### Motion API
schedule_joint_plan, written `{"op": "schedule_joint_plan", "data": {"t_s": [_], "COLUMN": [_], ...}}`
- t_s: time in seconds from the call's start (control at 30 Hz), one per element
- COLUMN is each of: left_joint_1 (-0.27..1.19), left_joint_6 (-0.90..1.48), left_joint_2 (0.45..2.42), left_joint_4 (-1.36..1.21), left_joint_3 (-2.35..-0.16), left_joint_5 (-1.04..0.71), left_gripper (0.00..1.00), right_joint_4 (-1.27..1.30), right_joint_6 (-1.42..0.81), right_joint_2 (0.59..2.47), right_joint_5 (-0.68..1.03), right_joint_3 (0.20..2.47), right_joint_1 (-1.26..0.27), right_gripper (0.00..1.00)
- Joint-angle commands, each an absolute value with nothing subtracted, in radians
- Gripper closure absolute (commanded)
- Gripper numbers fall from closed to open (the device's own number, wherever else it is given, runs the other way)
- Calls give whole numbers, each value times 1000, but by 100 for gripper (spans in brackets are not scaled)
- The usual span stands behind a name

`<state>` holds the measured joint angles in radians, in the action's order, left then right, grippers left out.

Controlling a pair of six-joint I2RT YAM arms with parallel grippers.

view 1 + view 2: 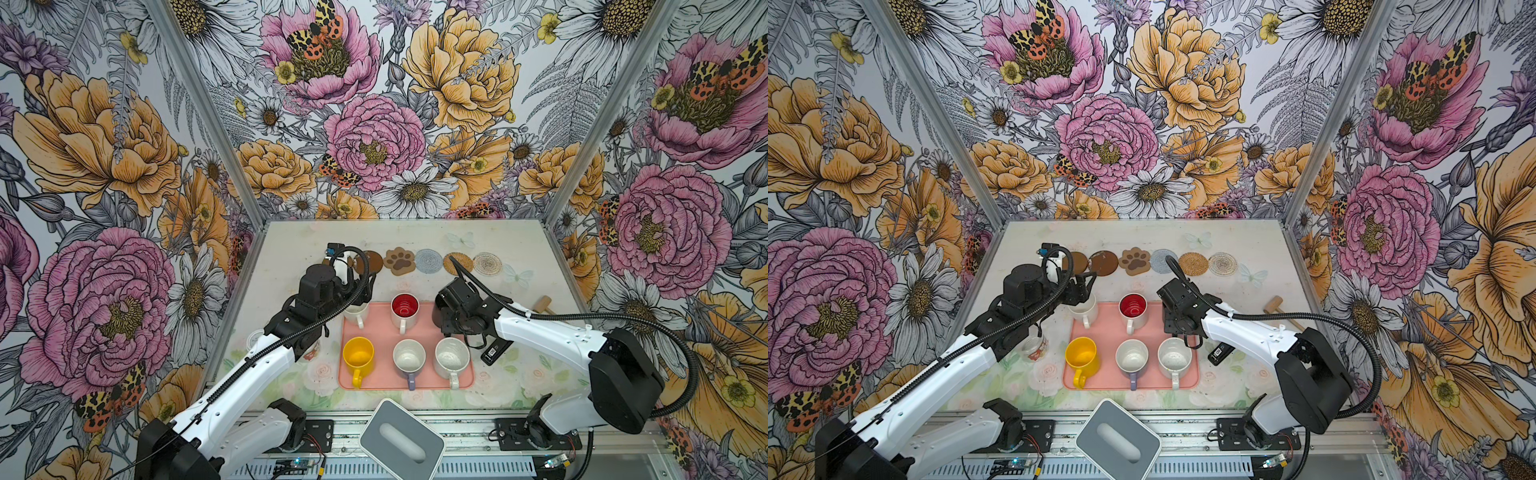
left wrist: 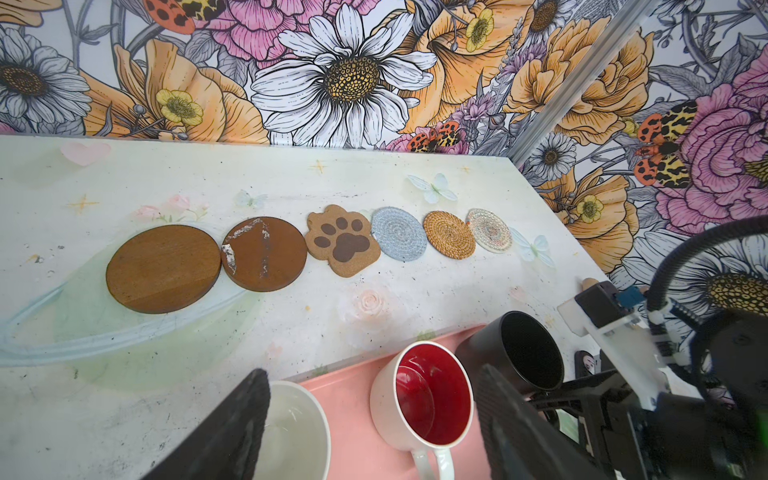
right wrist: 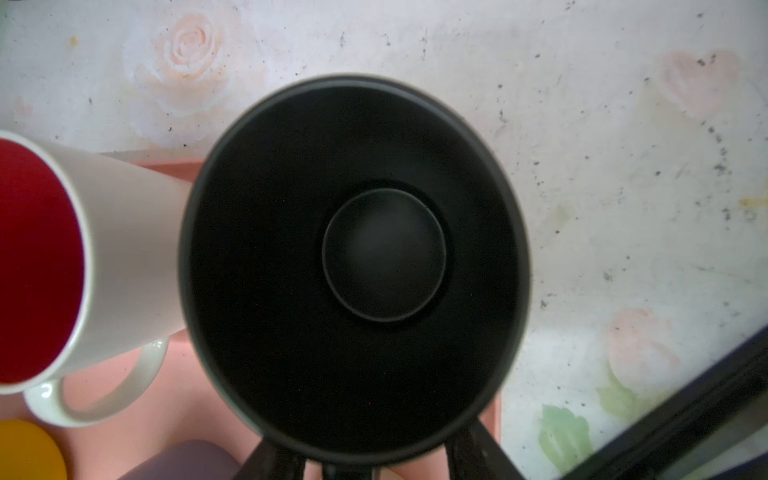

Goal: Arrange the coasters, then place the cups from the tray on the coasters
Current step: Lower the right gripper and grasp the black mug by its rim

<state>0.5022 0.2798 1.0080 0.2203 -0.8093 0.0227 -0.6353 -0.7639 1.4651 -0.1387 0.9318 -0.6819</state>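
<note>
Six flat coasters lined up at 12 o'clock of salmon-pink tray; no mug placed yet. Left gripper wide open, empty. Right gripper at black mug, tray's 1 o'clock; grip unclear.

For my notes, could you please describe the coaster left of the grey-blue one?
Beyond the pink tray, six coasters lie in a row. Third from the left in both top views is the paw coaster, the only one not round: tan with brown pads.
</note>
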Motion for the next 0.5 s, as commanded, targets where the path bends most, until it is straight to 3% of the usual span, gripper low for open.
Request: {"op": "schedule_joint_plan", "data": {"t_s": [0.0, 0.47], "left_joint_1": [510, 508], "left_joint_6": [258, 257], "left_joint_2": [1007, 1015], "left_joint_4": [227, 229], "left_joint_3": [-823, -821], "left_joint_5": [27, 31], "left_gripper": [21, 20], "right_joint_4": [-600, -568], "right_joint_6": [-772, -772], "right_joint_2": [1486, 1536], "right_joint_5": [-130, -116], "right_joint_3": [957, 950], "right_joint_1": [-673, -649], "right_gripper": [47, 59]}}
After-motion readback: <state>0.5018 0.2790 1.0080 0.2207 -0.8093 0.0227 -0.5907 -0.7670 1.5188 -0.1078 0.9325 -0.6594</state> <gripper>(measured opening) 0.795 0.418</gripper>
